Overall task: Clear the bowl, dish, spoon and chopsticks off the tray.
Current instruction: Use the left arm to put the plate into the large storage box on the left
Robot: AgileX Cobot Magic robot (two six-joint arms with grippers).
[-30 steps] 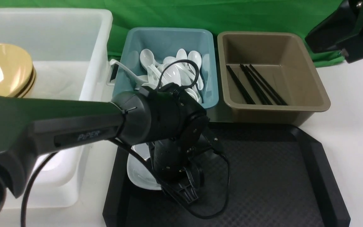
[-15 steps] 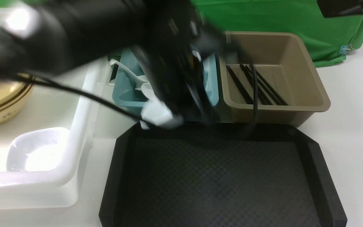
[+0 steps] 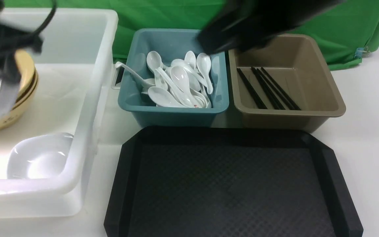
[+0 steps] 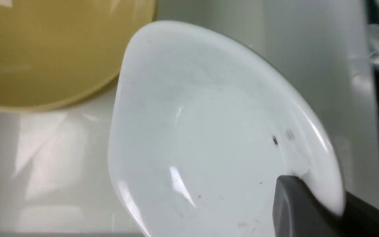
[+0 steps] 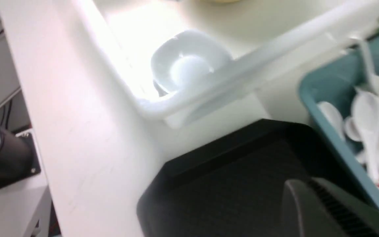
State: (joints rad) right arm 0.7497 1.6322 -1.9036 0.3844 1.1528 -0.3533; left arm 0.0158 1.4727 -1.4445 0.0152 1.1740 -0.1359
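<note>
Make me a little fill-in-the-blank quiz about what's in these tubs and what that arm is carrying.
1. The teal tub holds a heap of white ___.
2. The brown tub holds long black ___.
3. The left gripper pinches the rim of a white ___.
4. On the black tray lies ___.
Missing words: spoons; chopsticks; dish; nothing.

Bright, even light; glare bleaches the white tub [image 3: 87, 108] at its near corner. In the front view the left arm [image 3: 2, 39] and right arm [image 3: 258, 19] smear into dark motion blur. Wrist views soft; highlights streak the dish [image 4: 209, 131]
</note>
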